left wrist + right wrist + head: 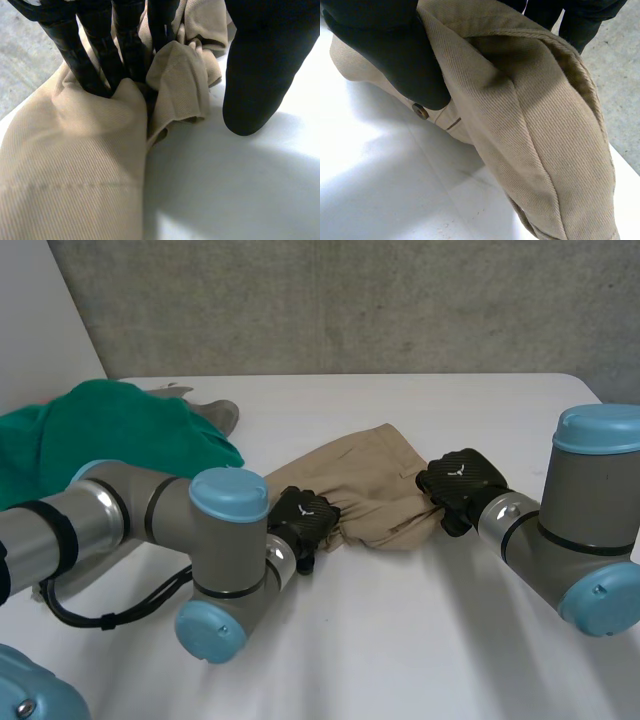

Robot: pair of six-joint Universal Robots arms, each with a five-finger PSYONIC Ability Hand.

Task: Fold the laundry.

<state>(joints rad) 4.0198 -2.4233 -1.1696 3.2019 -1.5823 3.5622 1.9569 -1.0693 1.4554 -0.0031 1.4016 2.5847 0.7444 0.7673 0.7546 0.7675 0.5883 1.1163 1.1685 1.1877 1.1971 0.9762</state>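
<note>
Khaki garment (365, 485) is seen crumpled and unfolded on the surface (400, 640) in the head view, so folding is judged barely begun. The left robot hand (303, 518) is placed at its near-left edge, the right robot hand (460, 480) at its right edge. A green cloth (120, 435) is heaped far left, well apart. In the left wrist view, bunched fabric is pressed by the fingertips, the thumb still apart. In the right wrist view, a raised edge is pinched between thumb (385, 50) and fingers, beside a button (420, 111).

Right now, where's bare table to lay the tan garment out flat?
Bare: the near strip of table between the two arms, in front of the tan garment; also the far band between garment and wall. Crowded: the left, with the green cloth, grey cloth and left arm.
</note>
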